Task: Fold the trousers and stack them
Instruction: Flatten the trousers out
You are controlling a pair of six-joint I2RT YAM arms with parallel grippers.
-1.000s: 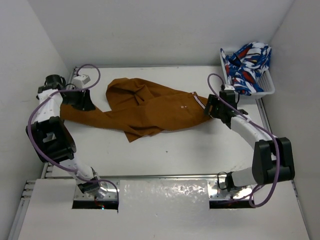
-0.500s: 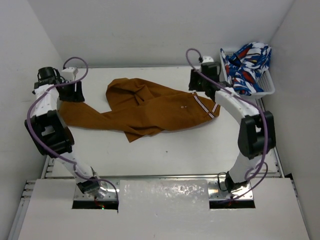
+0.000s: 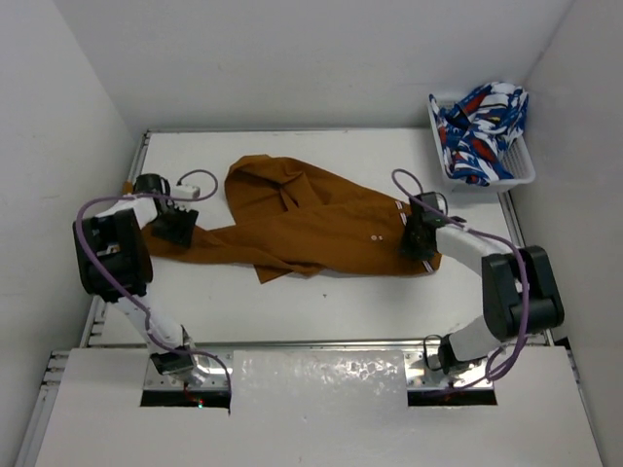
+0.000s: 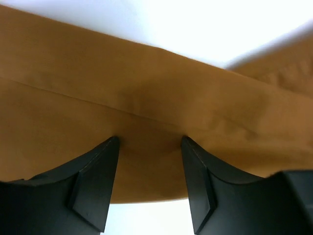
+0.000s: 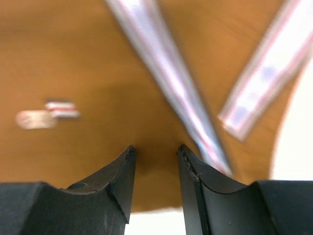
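Across the middle of the counter [image 3: 389, 302] the mustard trousers [image 3: 311, 219] lie rumpled, one leg [image 4: 146, 98] trailing left. The left jaws sit on that leg's end and the right jaws on the striped waistband [image 5: 166, 83], probably to stretch the garment flat. Both pairs stand parted, tips on cloth, nothing visibly pinched. A basket [image 3: 487, 182] of patterned clothes [image 3: 482, 122] sits well apart, far right. The doubled-over far leg may hinder folding.

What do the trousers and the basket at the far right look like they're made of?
Trousers: matte ochre woven cloth, probably cotton. It creases softly and has no sheen, with metal-looking rivets and striped tape inside the waistband. Basket: white and slatted, likely plastic or coated wire, but too small to tell which.
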